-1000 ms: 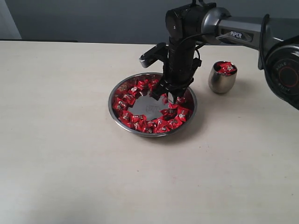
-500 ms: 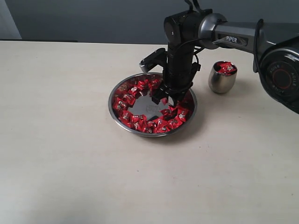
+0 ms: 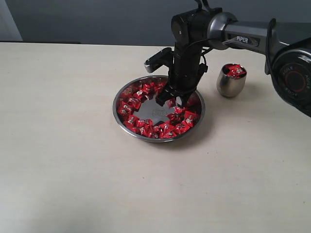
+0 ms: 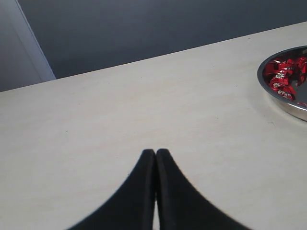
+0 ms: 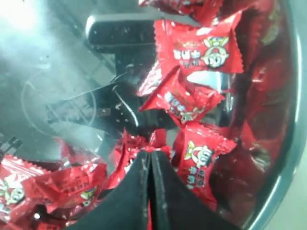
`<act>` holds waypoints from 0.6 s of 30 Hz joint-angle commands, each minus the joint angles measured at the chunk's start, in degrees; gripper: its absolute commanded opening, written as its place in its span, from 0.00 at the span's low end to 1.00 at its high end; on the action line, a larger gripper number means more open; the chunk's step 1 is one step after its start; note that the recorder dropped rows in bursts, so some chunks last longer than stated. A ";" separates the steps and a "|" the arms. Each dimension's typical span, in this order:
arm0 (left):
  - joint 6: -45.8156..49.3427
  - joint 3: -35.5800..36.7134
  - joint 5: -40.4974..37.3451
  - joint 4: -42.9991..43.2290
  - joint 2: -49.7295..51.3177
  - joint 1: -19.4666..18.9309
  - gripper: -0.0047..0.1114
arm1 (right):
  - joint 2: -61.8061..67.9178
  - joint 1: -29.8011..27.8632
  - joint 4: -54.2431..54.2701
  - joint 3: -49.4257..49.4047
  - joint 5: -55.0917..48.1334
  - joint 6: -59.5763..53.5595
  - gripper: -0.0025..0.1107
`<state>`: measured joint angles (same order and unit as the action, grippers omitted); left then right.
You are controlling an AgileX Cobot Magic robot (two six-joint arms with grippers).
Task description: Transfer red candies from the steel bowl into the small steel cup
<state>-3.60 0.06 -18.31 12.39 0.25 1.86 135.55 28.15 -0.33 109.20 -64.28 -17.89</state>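
Exterior and wrist views of the table (image 3: 73,170). The bowl (image 3: 149,111) is seen near the middle of the table, with the candies (image 3: 165,128) lying in a ring around its bare flat bottom. The cup (image 3: 229,83) stands upright on the table to the right of the bowl, near it but apart, and red candies (image 3: 235,70) are heaped to its mouth. The right gripper (image 3: 174,102) is pointed steeply down into the right half of the bowl, among the candies. In the right wrist view its fingers (image 5: 163,191) are pressed together, their tips set against the crimped end of a candy (image 5: 144,146); whether that wrapper is pinched between them cannot be told. Other candies are shown just beyond the tips, with the bowl's wall (image 5: 288,143) curving past them. The left gripper (image 4: 155,158) is shown in its wrist view only, over bare table, its fingers closed together on nothing. The rim of the bowl (image 4: 283,103) is seen at the edge of that view, well apart from the left gripper.
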 commanded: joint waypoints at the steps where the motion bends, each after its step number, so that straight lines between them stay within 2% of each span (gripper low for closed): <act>1: -0.31 -0.06 0.39 0.17 -0.25 0.02 0.04 | -2.71 -0.31 1.21 -0.07 2.72 -0.01 0.02; 16: -0.31 -0.06 0.39 0.17 -0.25 0.02 0.04 | -7.08 -0.31 0.94 -0.07 1.77 -0.90 0.02; 18: -0.31 -0.06 0.39 0.17 -0.25 0.02 0.04 | -6.14 -0.31 2.38 -0.07 1.20 -3.77 0.08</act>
<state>-3.60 0.06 -18.31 12.39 0.25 1.86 128.87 28.15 0.96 109.20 -62.04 -19.04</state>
